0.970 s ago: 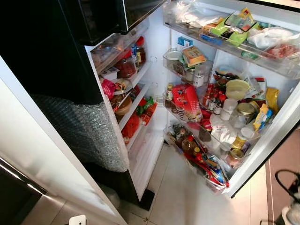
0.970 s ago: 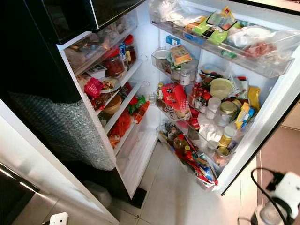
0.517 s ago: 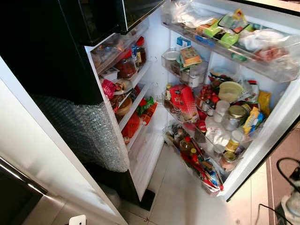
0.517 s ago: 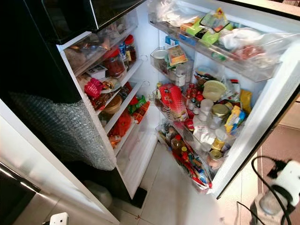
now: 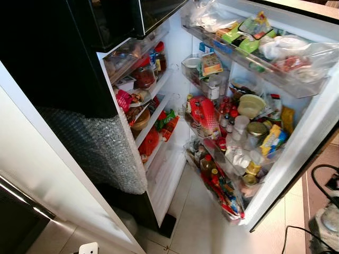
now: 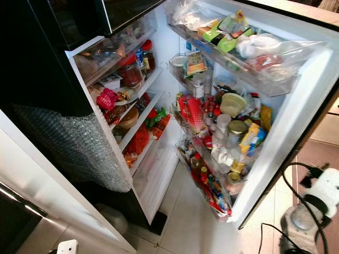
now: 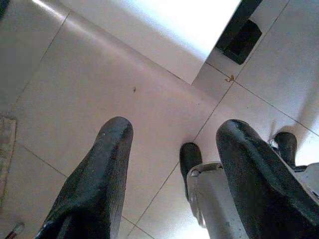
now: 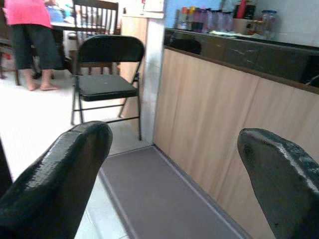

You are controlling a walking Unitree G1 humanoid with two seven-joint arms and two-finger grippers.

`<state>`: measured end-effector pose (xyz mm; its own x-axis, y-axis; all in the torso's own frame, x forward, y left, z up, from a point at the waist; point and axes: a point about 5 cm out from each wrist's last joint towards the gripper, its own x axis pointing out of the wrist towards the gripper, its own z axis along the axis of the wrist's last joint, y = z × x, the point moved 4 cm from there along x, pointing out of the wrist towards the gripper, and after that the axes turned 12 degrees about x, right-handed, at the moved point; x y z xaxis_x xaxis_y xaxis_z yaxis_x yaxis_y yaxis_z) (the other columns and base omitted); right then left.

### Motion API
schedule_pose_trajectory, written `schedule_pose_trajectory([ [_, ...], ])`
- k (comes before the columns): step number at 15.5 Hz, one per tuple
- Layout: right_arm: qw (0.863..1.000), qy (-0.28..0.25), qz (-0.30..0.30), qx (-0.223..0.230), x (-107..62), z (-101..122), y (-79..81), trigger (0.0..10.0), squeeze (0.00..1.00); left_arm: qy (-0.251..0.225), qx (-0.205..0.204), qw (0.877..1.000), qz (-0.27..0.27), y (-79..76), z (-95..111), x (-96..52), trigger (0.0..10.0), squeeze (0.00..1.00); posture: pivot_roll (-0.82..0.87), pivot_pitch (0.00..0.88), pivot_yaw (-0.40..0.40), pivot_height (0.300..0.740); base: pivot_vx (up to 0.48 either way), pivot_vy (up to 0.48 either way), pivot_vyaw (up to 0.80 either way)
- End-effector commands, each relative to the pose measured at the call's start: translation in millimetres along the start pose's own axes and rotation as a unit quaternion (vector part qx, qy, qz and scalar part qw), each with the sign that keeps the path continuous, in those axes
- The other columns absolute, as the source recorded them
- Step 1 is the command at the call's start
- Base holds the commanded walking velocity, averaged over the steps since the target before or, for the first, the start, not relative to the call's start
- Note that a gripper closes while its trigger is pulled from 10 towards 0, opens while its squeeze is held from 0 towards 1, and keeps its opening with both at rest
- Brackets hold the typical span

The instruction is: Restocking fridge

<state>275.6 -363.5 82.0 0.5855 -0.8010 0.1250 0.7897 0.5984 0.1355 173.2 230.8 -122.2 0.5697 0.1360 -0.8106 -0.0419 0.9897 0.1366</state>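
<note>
Ahead of the robot, fridge (image 5: pixel 175 159) open; its door (image 5: pixel 296 153) swung wide at right, racks crammed with jars, sauce bottles and packets. Inner shelves at left carry a red-lidded jar (image 5: pixel 143 74) and a red bag (image 5: pixel 149 142). Bubble wrap (image 5: pixel 100 148) covers the dark panel beside them. Left pincer (image 7: pixel 172 169) released, hanging over floor tiles (image 7: pixel 99 84). Right pincer (image 8: pixel 174 164) released, facing a wooden counter front (image 8: pixel 209 119) and folding chair (image 8: pixel 107 74); a person in pink (image 8: pixel 30 30) stands beyond.

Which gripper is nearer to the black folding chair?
Probably right: the right gripper points, open, toward the black folding chair; the left gripper hangs open over floor tiles near the fridge base.
</note>
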Motion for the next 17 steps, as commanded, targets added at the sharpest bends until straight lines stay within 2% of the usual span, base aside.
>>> schedule_pose_trajectory([
  [1, 1.0, -0.002, 0.021, 0.007, -0.8, 3.5, 12.3, 10.0, 0.0, 0.008, 0.015, 1.0, 0.003, 6.3, -3.5, -0.9, 10.0, 0.0, -0.2, 0.0, 0.096, 0.74, 0.0, 0.0, 0.0],
  [5, 0.997, -0.014, 0.069, 0.014, -4.7, 10.0, 32.5, 10.0, 0.0, 0.005, 0.015, 1.0, 0.005, 6.4, 0.5, 0.1, 10.0, 0.0, -0.19, 0.0, 0.094, 0.74, 0.0, 0.0, 0.0],
  [7, 0.997, -0.021, 0.077, 0.011, -5.5, 13.4, 37.2, 10.0, 0.0, 0.003, 0.014, 1.0, 0.004, 5.1, 2.8, 0.7, 10.0, 0.0, -0.19, 0.0, 0.095, 0.74, 0.0, 0.0, 0.0],
  [10, 0.992, -0.014, 0.126, 0.024, -9.9, 14.4, 56.8, 10.0, 0.0, 0.0, 0.014, 1.0, 0.003, 3.6, 7.6, 2.1, 10.0, 0.0, -0.19, 0.0, 0.096, 0.74, 0.0, 0.0, 0.0],
  [13, 0.984, -0.006, 0.171, 0.038, -18.7, 13.7, 73.9, 10.0, 0.0, 0.003, 0.015, 1.0, 0.006, 10.9, 5.6, 1.1, 10.0, 0.0, -0.18, 0.0, 0.095, 0.74, 0.0, 0.0, 0.0],
  [14, 0.966, -0.012, 0.257, 0.038, -32.5, 19.0, 100.1, 10.0, 0.0, 0.005, 0.013, 1.0, 0.011, 22.3, 0.4, -1.4, 10.0, 0.0, -0.18, 0.0, 0.097, 0.74, 0.0, 0.0, 0.0],
  [16, 0.931, -0.01, 0.362, 0.052, -55.4, 25.8, 131.2, 10.0, 0.0, 0.008, 0.013, 1.0, 0.016, 33.1, -4.9, -4.4, 10.0, 0.0, -0.19, 0.0, 0.1, 0.74, 0.0, 0.0, 0.0],
  [17, 0.896, 0.016, 0.438, 0.072, -76.2, 26.2, 153.2, 10.0, 0.0, 0.009, 0.013, 1.0, 0.017, 36.1, -6.4, -5.3, 10.0, 0.0, -0.19, 0.0, 0.1, 0.74, 0.0, 0.0, 0.0],
])
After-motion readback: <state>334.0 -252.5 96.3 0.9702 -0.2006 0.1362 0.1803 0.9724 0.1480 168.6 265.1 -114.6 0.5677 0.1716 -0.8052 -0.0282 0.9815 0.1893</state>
